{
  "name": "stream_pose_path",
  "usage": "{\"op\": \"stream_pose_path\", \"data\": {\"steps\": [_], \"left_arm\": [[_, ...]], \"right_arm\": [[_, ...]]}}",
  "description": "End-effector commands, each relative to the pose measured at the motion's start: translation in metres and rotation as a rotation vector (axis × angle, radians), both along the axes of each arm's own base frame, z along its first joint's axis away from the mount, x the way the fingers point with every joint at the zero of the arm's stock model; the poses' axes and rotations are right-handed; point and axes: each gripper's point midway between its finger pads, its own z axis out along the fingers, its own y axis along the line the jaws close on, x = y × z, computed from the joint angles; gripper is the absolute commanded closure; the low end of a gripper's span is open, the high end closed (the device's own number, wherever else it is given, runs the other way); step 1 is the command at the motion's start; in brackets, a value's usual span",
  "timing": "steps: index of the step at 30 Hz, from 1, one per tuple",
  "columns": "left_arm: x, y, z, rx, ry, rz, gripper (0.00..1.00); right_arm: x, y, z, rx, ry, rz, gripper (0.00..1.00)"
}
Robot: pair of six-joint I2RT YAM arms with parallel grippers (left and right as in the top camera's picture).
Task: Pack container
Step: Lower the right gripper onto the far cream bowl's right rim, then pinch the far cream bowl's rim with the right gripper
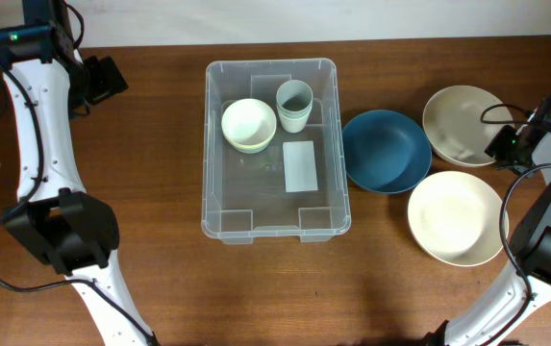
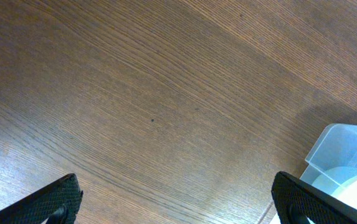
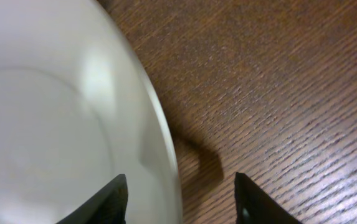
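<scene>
Along the near edge of the table (image 1: 285, 288) and left of the container (image 1: 241, 197) lies bare wood. Inside, a cream bowl (image 1: 248, 125) and cup (image 1: 293, 104) fill the far end; the near half is free. Toward the right edge, a blue bowl (image 1: 386, 151), beige bowl (image 1: 458, 117) and off-white bowl (image 1: 455, 218) crowd together

Robot lab setup — two arms (image 1: 37, 135), wooden table (image 1: 275, 288)

A white bowl (image 3: 41, 124) fills the left side, its smooth inner wall curving up to a rounded rim that runs from the top down to the bottom edge. To the right lies the bare wooden table (image 3: 290, 74), with a dark shadow (image 3: 198, 163) just beside the rim. The right gripper (image 3: 181, 200) straddles that rim, one dark fingertip (image 3: 103, 204) inside the bowl and the other over the wood. The jaws stand apart, and neither touches the rim.
</scene>
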Motion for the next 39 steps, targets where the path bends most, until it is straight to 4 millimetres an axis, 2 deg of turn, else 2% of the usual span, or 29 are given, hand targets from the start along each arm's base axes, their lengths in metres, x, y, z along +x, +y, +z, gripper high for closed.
{"op": "stream_pose_path", "data": {"steps": [1,8,12,16,19,20,28,30,32,35,39], "left_arm": [[0.001,0.004,0.004,0.018,-0.010,-0.001,0.01],[0.001,0.004,0.004,0.018,-0.010,-0.001,0.01],[0.001,0.004,0.004,0.018,-0.009,-0.001,0.01],[0.001,0.004,0.004,0.018,-0.009,-0.001,0.01],[0.001,0.004,0.004,0.018,-0.010,-0.001,0.01],[0.001,0.004,0.004,0.018,-0.010,-0.001,0.01],[0.001,0.004,0.004,0.018,-0.009,-0.001,0.01],[0.001,0.004,0.004,0.018,-0.010,0.000,0.01],[0.001,0.004,0.004,0.018,-0.010,0.000,0.01],[0.001,0.004,0.004,0.018,-0.009,-0.001,0.01],[0.001,0.004,0.004,0.018,-0.010,-0.001,0.01]], "right_arm": [[0.004,-0.001,-0.003,-0.007,0.003,0.001,0.47],[0.001,0.000,-0.004,-0.001,0.013,0.000,0.48],[0.001,0.000,-0.004,-0.002,0.012,0.000,0.65],[0.004,-0.002,-0.002,-0.010,-0.002,-0.001,0.71],[0.005,-0.006,0.000,-0.014,-0.011,-0.007,0.94],[0.005,-0.006,0.000,-0.014,-0.011,-0.008,0.96],[0.002,-0.017,0.003,-0.016,-0.023,-0.028,0.96],[0.004,-0.022,0.013,-0.005,-0.050,-0.031,0.96],[0.009,-0.029,0.033,0.000,-0.096,-0.033,0.96],[0.010,-0.049,0.082,-0.046,-0.163,-0.047,0.96],[0.013,-0.059,0.148,-0.113,-0.255,0.030,0.96]]}}
